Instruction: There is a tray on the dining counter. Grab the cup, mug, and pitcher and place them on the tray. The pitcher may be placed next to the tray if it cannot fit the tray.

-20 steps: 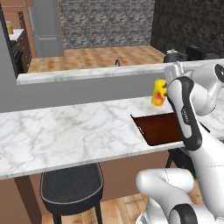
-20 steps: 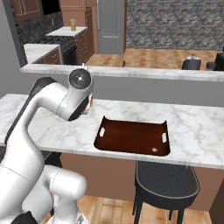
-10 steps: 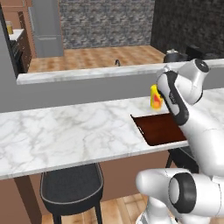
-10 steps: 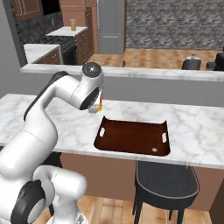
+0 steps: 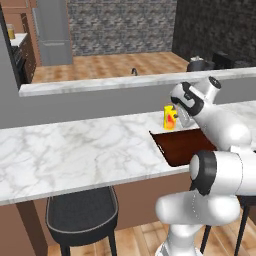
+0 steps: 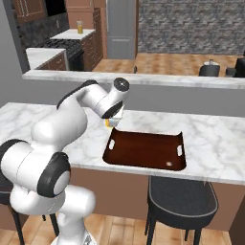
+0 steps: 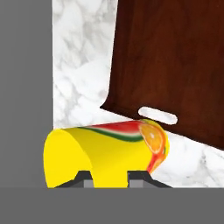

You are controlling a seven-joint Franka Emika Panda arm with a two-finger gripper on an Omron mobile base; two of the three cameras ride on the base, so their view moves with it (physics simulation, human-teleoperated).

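Fingers (image 7: 109, 177) clamp the yellow cup (image 7: 105, 153) above the counter beside the bare brown tray (image 7: 175, 65).

From the left base camera my own arm covers the right part of the tray (image 5: 177, 145), so I cannot see its far end there, and the end effector shows just to the right of the cup (image 5: 170, 117). From the right base camera, the cup (image 6: 109, 122) is a mere yellow sliver under my wrist. In the hand camera the tray (image 7: 175, 61) is cut off by the top and right edges, and the cup's (image 7: 109, 153) lower part is lost behind my fingertips (image 7: 83, 177).
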